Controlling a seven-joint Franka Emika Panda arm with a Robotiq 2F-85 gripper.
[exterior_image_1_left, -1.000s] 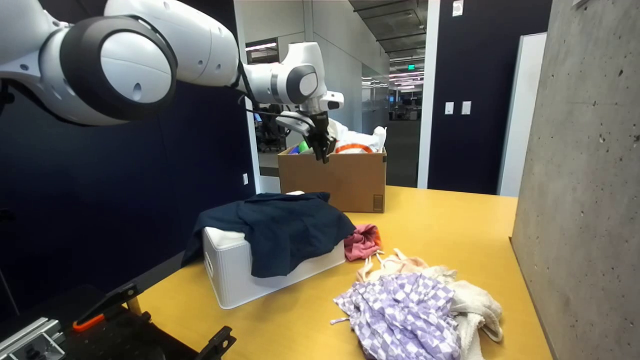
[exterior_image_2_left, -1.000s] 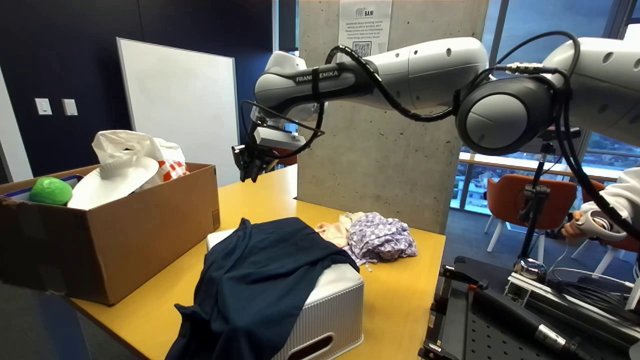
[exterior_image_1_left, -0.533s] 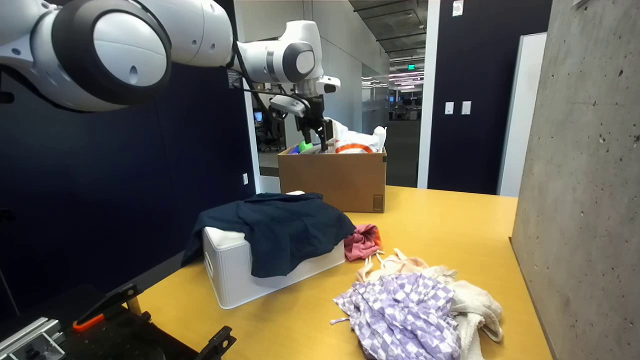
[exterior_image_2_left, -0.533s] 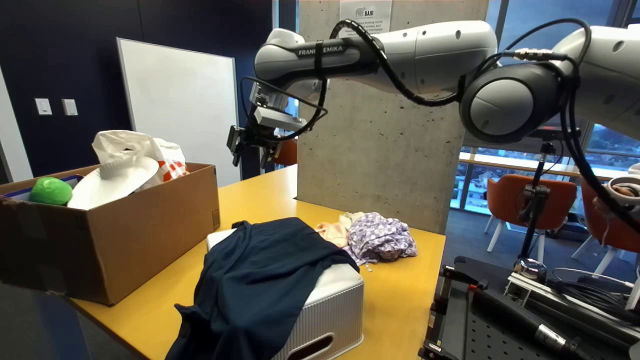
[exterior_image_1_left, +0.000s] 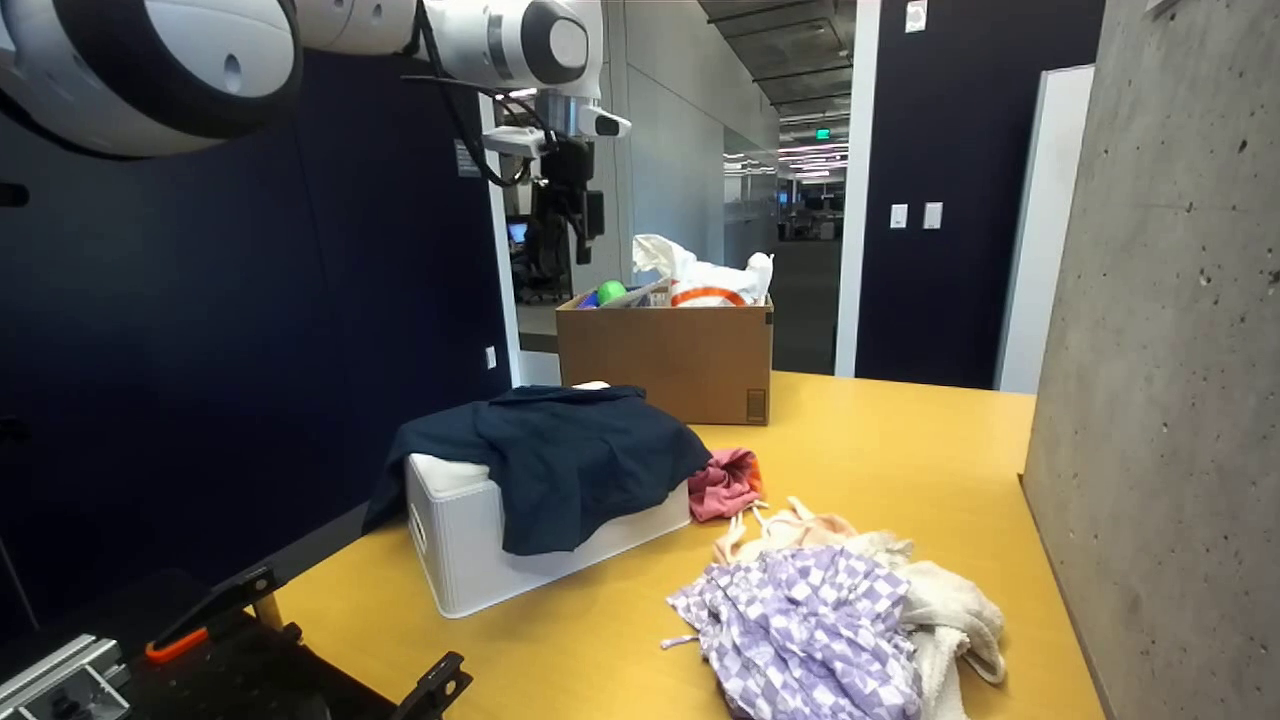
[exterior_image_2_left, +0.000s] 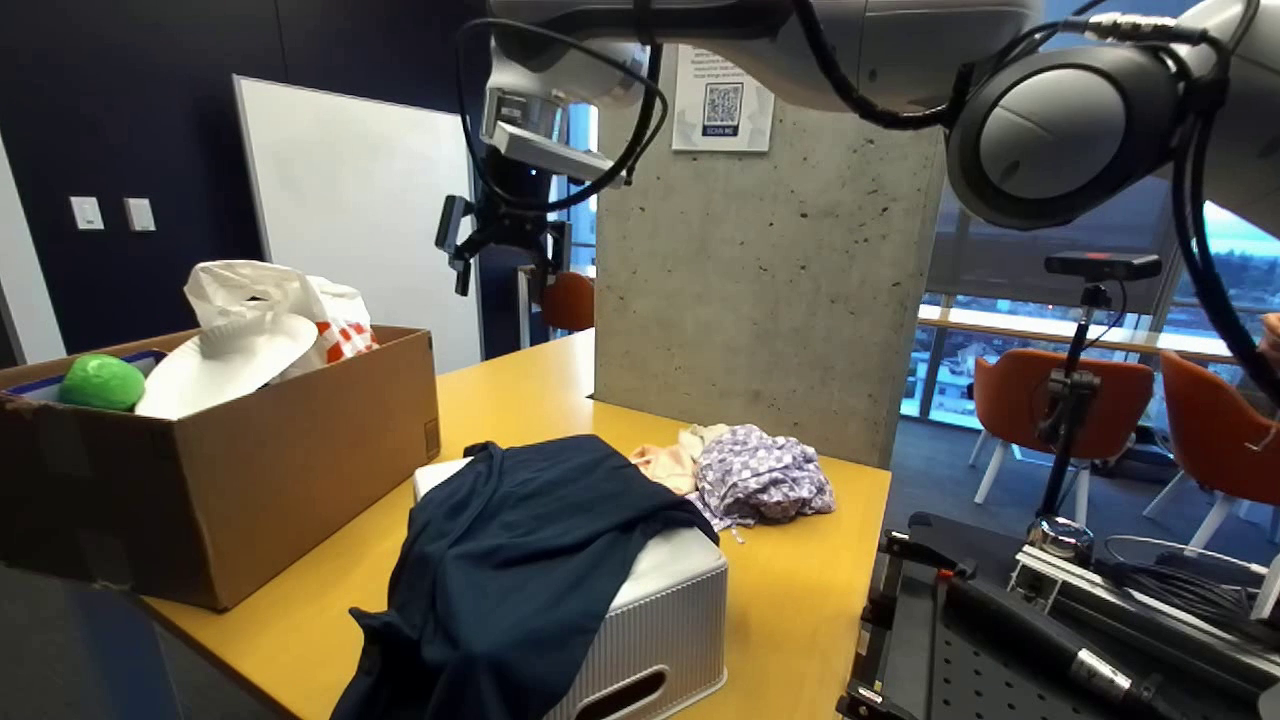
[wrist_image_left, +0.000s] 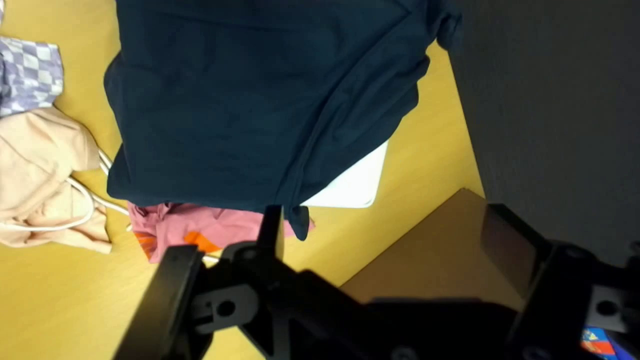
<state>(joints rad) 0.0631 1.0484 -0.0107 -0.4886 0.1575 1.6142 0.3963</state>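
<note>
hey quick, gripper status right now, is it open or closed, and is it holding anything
Gripper: open, jaws spread wide, holding nothing.

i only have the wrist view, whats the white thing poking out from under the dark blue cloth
Observer: In an exterior view it is a white box with upright ribbed sides, and the dark blue cloth is draped over it.

Operator: ok and anything past the left edge of my picture

Observer: Yes, a cream cloth lies on the table beside the purple checked cloth.

Operator: last one, am i down near the blue cloth or up high

Observer: Up high: in both exterior views the open gripper hangs well above the dark blue cloth, touching nothing.
</note>
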